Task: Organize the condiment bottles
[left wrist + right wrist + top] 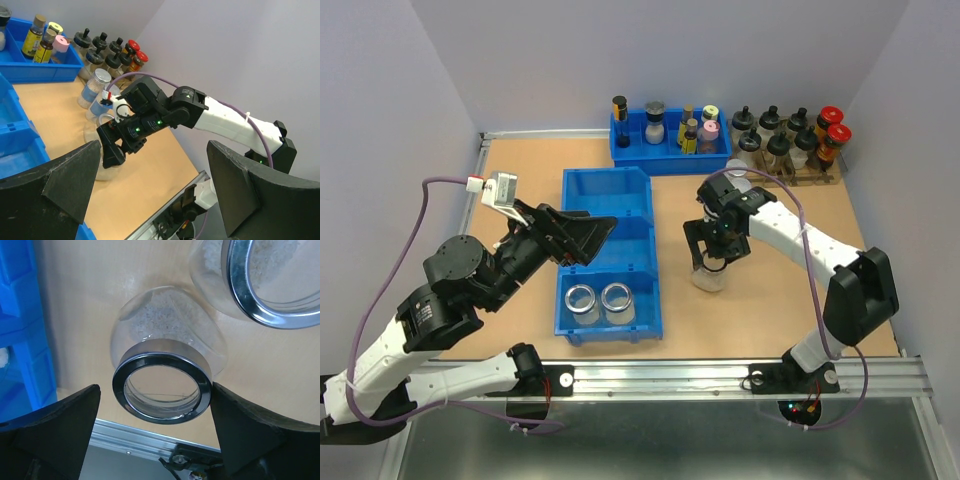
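Observation:
A clear glass jar (708,278) with a silvery rim stands on the table, right of the blue bin (608,205). My right gripper (712,255) is open and straddles it. In the right wrist view the jar (167,325) sits between the fingers of the right gripper (156,390), with the right finger at the rim and the left finger apart. A second jar (270,285) stands close behind. Two more jars (582,302) (617,300) stand in the bin's near compartment. My left gripper (600,240) is open and empty above the bin's middle. A lidded jar (94,90) shows in the left wrist view.
A blue tray (670,158) of small spice bottles stands at the back. A rack of black- and red-capped bottles (790,140) stands at the back right. A metal rail (720,375) runs along the table's near edge.

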Controlling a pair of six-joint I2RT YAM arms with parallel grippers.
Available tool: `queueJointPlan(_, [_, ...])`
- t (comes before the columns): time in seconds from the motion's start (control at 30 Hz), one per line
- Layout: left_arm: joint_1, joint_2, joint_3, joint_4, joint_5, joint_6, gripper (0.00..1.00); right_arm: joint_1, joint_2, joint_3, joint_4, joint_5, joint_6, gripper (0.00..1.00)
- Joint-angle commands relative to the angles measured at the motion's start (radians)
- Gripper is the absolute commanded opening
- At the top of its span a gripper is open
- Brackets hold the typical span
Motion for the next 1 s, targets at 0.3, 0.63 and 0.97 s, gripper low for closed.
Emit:
queueJointPlan(0.3, [0.001, -0.018, -0.004, 0.031, -0.026, 0.004, 0.99, 0.007, -0.004, 0.061, 0.015, 0.068, 0.017, 0.14])
queueJointPlan(0.63, [-0.001, -0.011, 0.011, 0.027, -0.032, 0.011, 0.99, 0.019, -0.070, 0.331, -0.042, -0.068, 0.176, 0.00])
queueJointPlan(0.97, [0.001, -0.020, 0.019, 0.016, -0.033, 0.007, 0.99, 0.077, 0.015, 0.417, 0.053, -0.174, 0.455, 0.01])
